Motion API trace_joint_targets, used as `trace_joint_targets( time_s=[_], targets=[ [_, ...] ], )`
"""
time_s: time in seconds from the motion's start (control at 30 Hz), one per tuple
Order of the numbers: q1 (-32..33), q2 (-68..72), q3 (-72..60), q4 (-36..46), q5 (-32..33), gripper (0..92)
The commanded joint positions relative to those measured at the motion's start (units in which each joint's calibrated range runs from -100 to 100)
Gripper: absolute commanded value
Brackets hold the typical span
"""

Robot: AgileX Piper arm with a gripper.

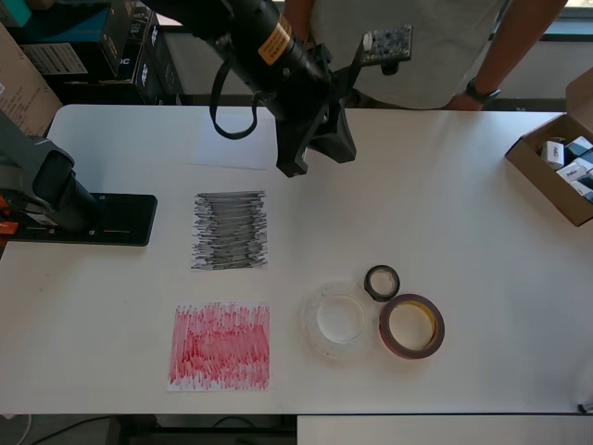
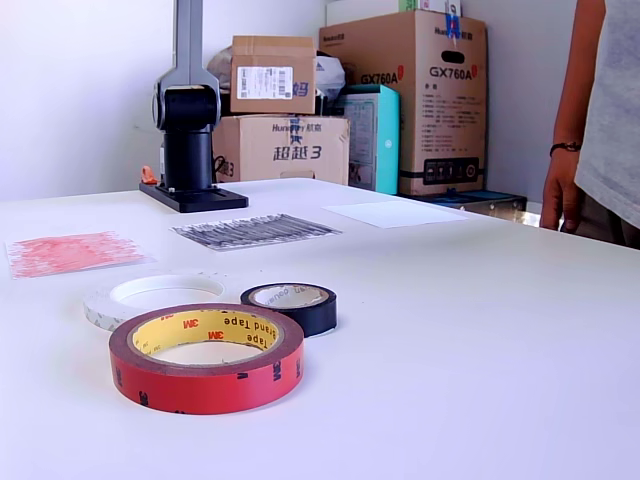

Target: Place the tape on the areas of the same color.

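Observation:
Three tape rolls lie flat together on the white table. The small black roll (image 1: 382, 282) (image 2: 291, 305) touches the reddish-brown roll (image 1: 411, 326) (image 2: 206, 357) with its yellowish core. The translucent whitish roll (image 1: 335, 320) (image 2: 150, 298) lies beside them. The black scribbled patch (image 1: 230, 230) (image 2: 254, 230) and the red scribbled patch (image 1: 220, 346) (image 2: 67, 251) are bare. My gripper (image 1: 320, 158) hangs high over the far part of the table, away from the rolls, its jaws apart and empty. It is out of the exterior view.
The arm's black base plate (image 1: 111, 220) (image 2: 195, 198) sits at the overhead view's left. A blank white sheet (image 1: 236, 148) (image 2: 395, 213) lies near the far edge. An open cardboard box (image 1: 556, 171) stands at the right. A person (image 1: 417, 46) stands behind the table. Boxes (image 2: 400, 100) are stacked behind.

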Motion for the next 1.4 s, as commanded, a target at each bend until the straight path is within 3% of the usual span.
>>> trace_joint_targets(
  time_s=[0.0,0.9,1.37],
  targets=[
    [0.21,2.79,0.07,0.41,2.84,0.6],
    [-3.97,23.74,-0.29,2.36,11.03,0.6],
    [-6.5,34.32,-9.84,2.36,12.17,0.7]
  ],
)
